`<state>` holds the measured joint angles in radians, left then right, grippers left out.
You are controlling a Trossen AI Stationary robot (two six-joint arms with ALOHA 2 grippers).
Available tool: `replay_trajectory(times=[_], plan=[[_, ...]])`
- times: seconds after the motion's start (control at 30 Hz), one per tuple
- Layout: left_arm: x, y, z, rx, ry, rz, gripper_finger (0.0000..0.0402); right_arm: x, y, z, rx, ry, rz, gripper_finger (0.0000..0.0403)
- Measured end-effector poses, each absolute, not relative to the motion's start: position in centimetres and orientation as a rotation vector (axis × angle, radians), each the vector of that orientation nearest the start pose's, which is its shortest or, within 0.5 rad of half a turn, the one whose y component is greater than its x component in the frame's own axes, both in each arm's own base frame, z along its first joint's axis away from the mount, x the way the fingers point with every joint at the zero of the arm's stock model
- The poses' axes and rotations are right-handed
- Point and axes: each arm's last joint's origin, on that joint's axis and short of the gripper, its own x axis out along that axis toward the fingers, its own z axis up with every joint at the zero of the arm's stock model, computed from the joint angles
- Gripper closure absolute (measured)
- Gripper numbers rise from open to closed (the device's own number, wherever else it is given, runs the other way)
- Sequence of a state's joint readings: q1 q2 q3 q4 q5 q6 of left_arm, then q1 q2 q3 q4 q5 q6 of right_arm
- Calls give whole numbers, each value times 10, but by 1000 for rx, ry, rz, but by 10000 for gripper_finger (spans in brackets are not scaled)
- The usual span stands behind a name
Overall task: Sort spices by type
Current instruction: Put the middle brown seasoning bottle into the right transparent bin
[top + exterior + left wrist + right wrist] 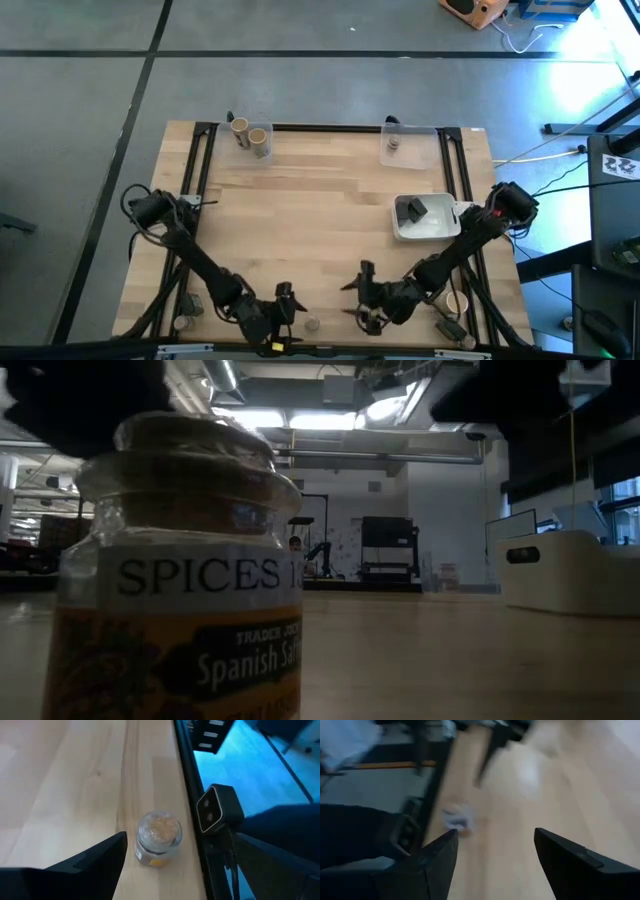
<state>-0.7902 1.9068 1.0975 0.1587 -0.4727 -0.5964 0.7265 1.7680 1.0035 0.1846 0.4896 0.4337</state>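
- The pale wooden surface [320, 210] carries everything. At its far edge near the left corner, two tan cylinders with pale round tops [250, 135] lie in a clear plastic tray [237, 124]. Near the far right corner, a second clear tray [410, 150] holds a small grey-capped jar [394, 144]. A dark grey boxy pack [411, 210] rests in the white rectangular dish [424, 229] by the right edge.
- The left end effector [285, 297] hovers at the near edge, fingers apart and empty, just beside a small clear glass spice jar with a yellow-orange label [158, 837].
- The right end effector [365, 290] hangs close by at the near edge, also spread and empty.
- That jar stands upright, long axis vertical and mouth up, hard against the near edge.
- Risk, as I judge it: a finger clipping the jar could tip it or push it off the near edge, and the two arms are close enough to collide.
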Motion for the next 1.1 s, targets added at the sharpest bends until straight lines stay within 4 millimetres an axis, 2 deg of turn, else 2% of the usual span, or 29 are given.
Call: replay_trajectory(times=[0.1, 0.23, 0.57, 0.73, 0.9, 1.1], plan=[[282, -276, 155, -208, 586, -105, 57, 293, 244, 182, 94, 416, 219, 141], [280, -280, 141, -190, 597, -73, 57, 305, 249, 170, 94, 325, 265, 141], [288, -273, 106, -177, 653, 19, 57, 341, 255, 138, 49, 350, 278, 141], [295, -265, 105, -179, 650, 45, 57, 354, 262, 130, 20, 382, 294, 141], [301, -259, 105, -177, 651, 64, 57, 356, 259, 119, -15, 436, 252, 141], [303, -256, 105, -178, 650, 72, 57, 356, 258, 117, -32, 451, 218, 141]])
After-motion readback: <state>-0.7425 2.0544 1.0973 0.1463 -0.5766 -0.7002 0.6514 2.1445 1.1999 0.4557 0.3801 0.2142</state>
